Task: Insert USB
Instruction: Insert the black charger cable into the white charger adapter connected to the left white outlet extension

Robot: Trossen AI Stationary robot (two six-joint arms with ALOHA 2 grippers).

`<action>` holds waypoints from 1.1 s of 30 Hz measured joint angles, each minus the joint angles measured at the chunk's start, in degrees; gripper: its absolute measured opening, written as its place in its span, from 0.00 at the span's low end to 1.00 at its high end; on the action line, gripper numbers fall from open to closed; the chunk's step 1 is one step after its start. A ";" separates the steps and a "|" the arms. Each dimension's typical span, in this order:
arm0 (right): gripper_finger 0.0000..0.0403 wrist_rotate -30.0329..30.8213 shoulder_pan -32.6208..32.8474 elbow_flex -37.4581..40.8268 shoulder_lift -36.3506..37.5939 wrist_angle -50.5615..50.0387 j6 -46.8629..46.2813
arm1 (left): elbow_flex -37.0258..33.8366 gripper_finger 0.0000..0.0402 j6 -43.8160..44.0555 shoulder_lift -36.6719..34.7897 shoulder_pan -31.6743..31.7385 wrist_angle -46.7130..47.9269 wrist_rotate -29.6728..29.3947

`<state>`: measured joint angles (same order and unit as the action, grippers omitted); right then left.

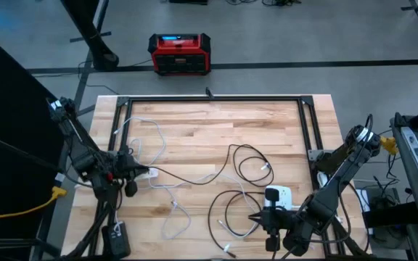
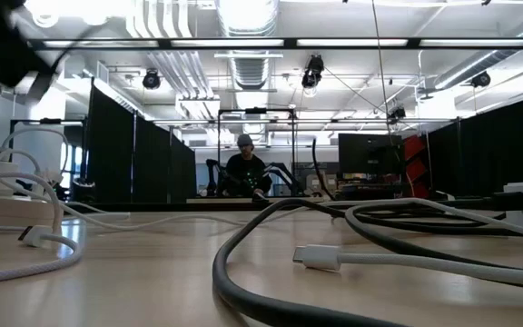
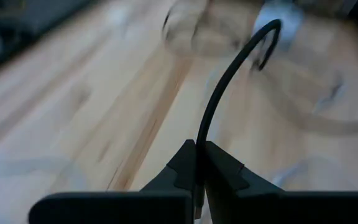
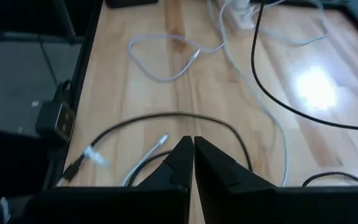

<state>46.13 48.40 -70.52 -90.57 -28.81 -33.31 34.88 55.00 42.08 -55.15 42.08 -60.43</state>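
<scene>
My left gripper [image 1: 130, 176] is at the table's left side, shut on a thin black cable [image 3: 213, 106]. That cable runs across the wood [image 1: 187, 179] toward the middle of the table. A white hub [image 1: 146, 172] lies just to the right of this gripper. My right gripper [image 1: 255, 216] hangs over the near right part of the table, shut with nothing between its fingers [image 4: 193, 142]. Beside it lies a white box [image 1: 278, 194]. A white plug [image 2: 316, 258] on a white cord lies flat on the wood. My left gripper pinches the black cable [image 3: 199, 144] between its two fingers. The fingers come from the table's left side, slanting slightly down, and lie along the cable. The part between the fingers is hidden by them. The cable rises from the fingertips and arches away, slack.
White cords [image 1: 173, 210] loop over the near left of the table, and black cable coils [image 1: 252, 168] lie at its middle. A black adapter [image 1: 115, 236] sits at the near left corner. A black rail frame [image 1: 209, 99] borders the table. A red box [image 1: 180, 53] stands on the floor beyond it.
</scene>
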 joint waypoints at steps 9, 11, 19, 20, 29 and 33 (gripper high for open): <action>0.00 2.30 -6.94 7.64 -5.82 41.70 25.69 | 4.32 0.01 -36.00 7.40 0.10 -43.91 -8.36; 0.01 -0.78 -9.70 10.19 -7.30 53.85 30.66 | 5.12 0.01 -45.31 10.73 0.15 -55.63 -8.55; 0.22 -25.03 -19.87 13.89 -8.98 84.20 37.41 | 12.67 0.01 -67.51 26.04 0.65 -80.29 -4.38; 0.26 -26.90 -21.00 13.64 -9.01 84.09 36.71 | 14.36 0.01 -68.50 28.04 1.11 -80.61 -3.25; 0.48 -40.48 -24.87 11.05 -9.05 84.49 34.67 | 30.85 0.01 -78.02 45.24 6.07 -80.54 3.57; 0.50 -40.63 -23.24 9.84 -9.03 84.46 38.18 | 35.03 0.01 -78.77 48.96 7.35 -80.58 4.60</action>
<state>5.50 25.16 -60.68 -99.59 55.65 4.87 69.92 -23.77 91.04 -47.80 -38.50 -55.83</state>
